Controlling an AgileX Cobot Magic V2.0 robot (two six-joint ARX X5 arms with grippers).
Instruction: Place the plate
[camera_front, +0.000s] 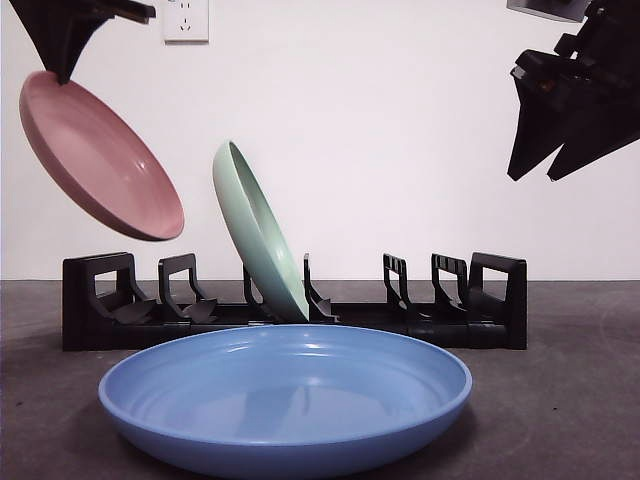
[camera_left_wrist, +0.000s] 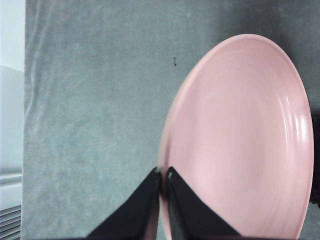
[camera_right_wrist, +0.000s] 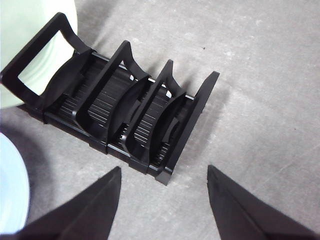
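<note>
Pink plate (camera_front: 100, 155), green plate (camera_front: 262, 235), blue plate (camera_front: 285, 395) (rack (camera_front: 90, 300) black).

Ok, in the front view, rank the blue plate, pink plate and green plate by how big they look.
1. blue plate, though it sits nearest the camera
2. pink plate, held by the left gripper
3. green plate, seen edge-on in the rack

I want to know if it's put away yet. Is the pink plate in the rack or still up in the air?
In the air: the left gripper holds the pink plate by its rim, tilted above the black dish rack.

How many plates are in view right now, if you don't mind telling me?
3: the pink plate is held aloft by the left claw, the green plate leans in the black rack, and the blue plate lies flat before it.
</note>
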